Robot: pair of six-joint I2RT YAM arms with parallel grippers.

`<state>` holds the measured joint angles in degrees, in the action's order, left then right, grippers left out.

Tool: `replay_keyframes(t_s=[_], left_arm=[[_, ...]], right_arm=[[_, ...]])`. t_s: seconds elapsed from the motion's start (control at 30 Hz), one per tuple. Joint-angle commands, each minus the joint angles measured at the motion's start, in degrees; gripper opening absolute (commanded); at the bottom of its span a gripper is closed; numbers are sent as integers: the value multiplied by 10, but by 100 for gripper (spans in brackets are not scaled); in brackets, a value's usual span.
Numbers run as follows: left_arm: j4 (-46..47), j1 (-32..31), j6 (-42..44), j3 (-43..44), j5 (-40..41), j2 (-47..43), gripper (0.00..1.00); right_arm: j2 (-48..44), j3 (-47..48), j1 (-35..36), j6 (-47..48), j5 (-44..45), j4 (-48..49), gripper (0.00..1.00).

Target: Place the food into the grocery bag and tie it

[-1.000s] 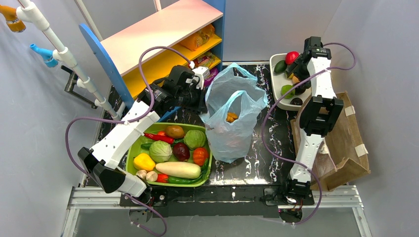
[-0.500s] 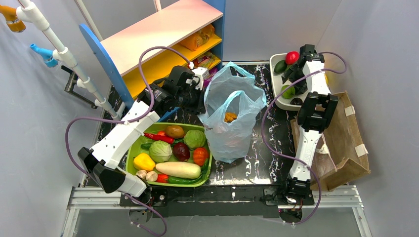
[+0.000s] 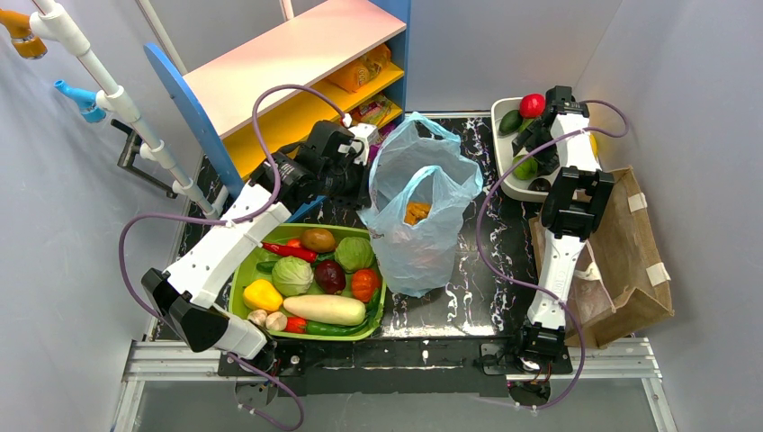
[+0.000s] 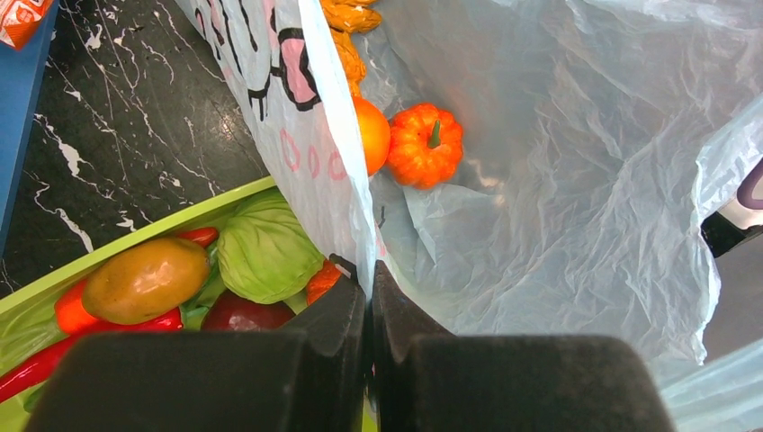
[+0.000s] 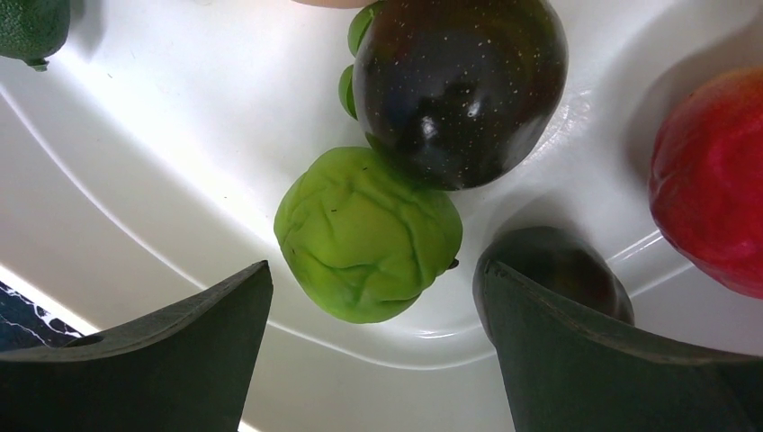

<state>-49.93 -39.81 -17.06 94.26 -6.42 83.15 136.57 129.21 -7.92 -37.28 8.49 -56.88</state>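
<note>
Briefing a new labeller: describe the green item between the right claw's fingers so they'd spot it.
Find the white tray at the far right, under the open right claw. Framed between its fingers lies a lime-green ball. Unlike the smooth dark purple fruit and red fruit beside it, it is wrinkled.

Robot lab cell, dressed up as a mock grocery shop.

Lab cues:
- plain grey walls (image 3: 54,270) box the scene in
- aluminium frame (image 3: 162,360) at 6 o'clock, with the left arm (image 3: 225,243) and right arm (image 3: 562,261) bolted to it
- purple cables (image 3: 261,117) loop loose
- white pipe rig (image 3: 117,99) with coloured fittings at 10 o'clock

Shop cues:
- black marble-print surface (image 3: 459,297)
- blue-and-yellow shelf unit (image 3: 288,54) at 11 o'clock, holding snack packets (image 3: 360,70)
- green tray (image 3: 381,297) of glossy vegetables at 7 o'clock
- white tray (image 3: 498,144) of fruit at 1 o'clock
- light-blue grocery bag (image 3: 418,252) in the centre
- brown paper bag (image 3: 630,261) at 4 o'clock
</note>
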Motion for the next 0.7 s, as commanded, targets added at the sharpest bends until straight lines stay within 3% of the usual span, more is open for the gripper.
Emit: replay_keyframes(t_s=[0.0,0.4,0.67], left_arm=[[-15,2,8,24,9,-3,0],[-17,2,4,36,4,8,0],[-15,2,1,35,3,9,0]], right_arm=[[13,1,-5,1,-10,12,94],[28,1,-4,6,-18,18,84],[16,4,-4,15,-29,21,65]])
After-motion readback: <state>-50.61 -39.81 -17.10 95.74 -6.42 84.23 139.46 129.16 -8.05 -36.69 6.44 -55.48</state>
